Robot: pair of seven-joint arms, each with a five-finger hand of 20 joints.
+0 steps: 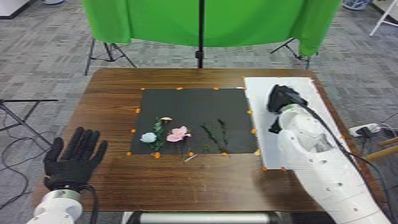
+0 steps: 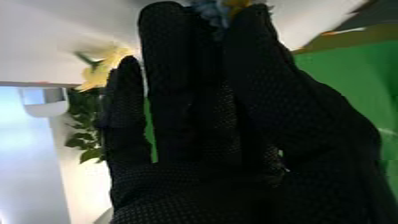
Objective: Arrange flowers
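The right hand (image 1: 286,98) is hanging over the white board (image 1: 264,86); I cannot tell its grip. The wrist view is showing blue petals (image 2: 210,14) at its far end, a yellow flower (image 2: 102,69) near it; the head view, a pink flower (image 1: 179,133) lying leftward on the black mat (image 1: 187,106). Beyond the brown table (image 1: 111,102), green cloth (image 1: 253,27) is hanging.

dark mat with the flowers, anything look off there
A small pale piece lies just past the near edge of the dark mat, so it looks slightly stray; the blue flower and pink flower lie on the mat.
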